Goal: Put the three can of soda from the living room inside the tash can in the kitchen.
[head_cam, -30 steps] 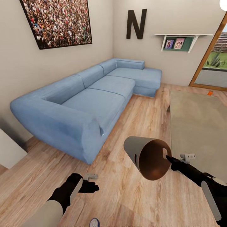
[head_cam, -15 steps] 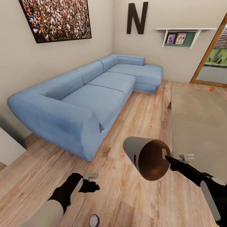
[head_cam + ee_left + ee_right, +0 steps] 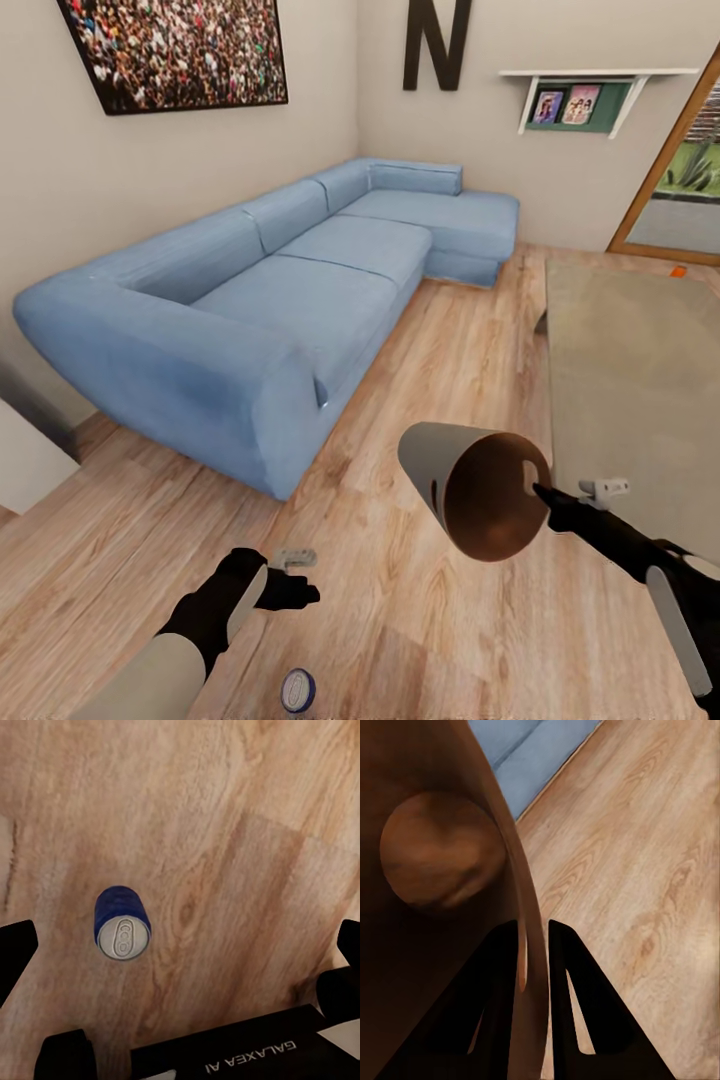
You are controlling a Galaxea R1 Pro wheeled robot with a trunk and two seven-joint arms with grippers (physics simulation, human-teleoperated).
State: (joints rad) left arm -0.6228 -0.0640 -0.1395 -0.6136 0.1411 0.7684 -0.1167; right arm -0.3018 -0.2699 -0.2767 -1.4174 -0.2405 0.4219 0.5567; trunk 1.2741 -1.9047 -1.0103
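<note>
Spanning the living room, light plank floor [image 3: 450, 340]; right fingers [image 3: 534, 945] pinching bin rim [image 3: 521, 907], left fingers [image 3: 15, 949] spread.

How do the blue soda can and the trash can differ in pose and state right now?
The blue soda can stands upright on the wood floor, untouched; the trash can is held tipped sideways in the air, its rim pinched by the right gripper. The soda can is far smaller. Both are round.
</note>
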